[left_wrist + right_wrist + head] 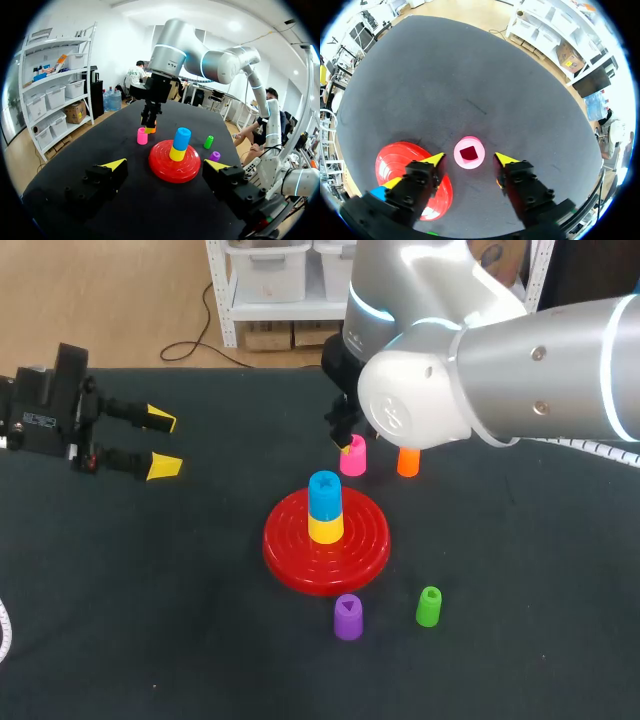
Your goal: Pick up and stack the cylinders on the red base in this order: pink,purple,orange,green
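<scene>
Step 1: our right gripper [469, 159], partly open, straddles the pink cylinder [469, 153]; next we lower and close. Left gripper [162, 443] open, empty.

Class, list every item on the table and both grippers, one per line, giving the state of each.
pink cylinder, upright on table
orange cylinder, upright on table
purple cylinder, upright on table
green cylinder, upright on table
yellow cylinder, on red base
blue cylinder, stacked on yellow cylinder
right gripper, open, fingers either side of pink cylinder
left gripper, open, empty
</scene>
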You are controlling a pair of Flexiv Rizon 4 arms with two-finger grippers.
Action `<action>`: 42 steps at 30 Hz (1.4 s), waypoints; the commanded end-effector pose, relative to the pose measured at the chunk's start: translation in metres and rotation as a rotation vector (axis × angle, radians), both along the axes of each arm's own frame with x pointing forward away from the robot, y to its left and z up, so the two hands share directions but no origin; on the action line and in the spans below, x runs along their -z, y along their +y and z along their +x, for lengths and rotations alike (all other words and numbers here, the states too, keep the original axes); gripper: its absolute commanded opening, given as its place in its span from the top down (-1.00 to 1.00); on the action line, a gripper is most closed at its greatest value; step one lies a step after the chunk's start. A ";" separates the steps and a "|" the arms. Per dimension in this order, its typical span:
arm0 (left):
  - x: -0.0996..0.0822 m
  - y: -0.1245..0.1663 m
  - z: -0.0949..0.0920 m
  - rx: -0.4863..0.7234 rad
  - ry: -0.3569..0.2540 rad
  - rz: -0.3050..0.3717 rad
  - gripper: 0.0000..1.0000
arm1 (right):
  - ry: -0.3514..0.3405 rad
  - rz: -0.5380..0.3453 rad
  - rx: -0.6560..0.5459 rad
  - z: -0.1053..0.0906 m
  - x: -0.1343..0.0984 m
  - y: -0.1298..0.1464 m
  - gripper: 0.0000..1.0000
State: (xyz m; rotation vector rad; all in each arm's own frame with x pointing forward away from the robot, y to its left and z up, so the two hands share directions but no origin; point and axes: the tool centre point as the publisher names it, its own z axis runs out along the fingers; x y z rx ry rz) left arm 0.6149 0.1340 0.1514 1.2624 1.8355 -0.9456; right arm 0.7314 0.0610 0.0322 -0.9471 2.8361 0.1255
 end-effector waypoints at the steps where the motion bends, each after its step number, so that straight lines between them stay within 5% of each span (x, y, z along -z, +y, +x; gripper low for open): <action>1: 0.001 0.001 0.000 0.000 -0.003 -0.003 -1.00 | 0.007 -0.003 -0.002 0.002 0.003 0.002 -0.01; 21: 0.001 0.001 0.000 0.000 -0.003 -0.003 -1.00 | 0.004 -0.026 -0.016 0.002 0.006 0.003 0.12; 27: 0.001 0.001 0.000 0.000 -0.003 -0.003 -1.00 | -0.003 -0.027 -0.022 0.002 0.006 0.003 1.00; 29: 0.001 0.001 0.000 0.000 -0.003 -0.003 -1.00 | -0.009 -0.027 -0.024 0.002 0.004 0.003 1.00; 42: 0.001 0.001 0.000 0.000 -0.003 -0.003 -1.00 | -0.064 0.021 -0.124 -0.005 -0.062 0.010 1.00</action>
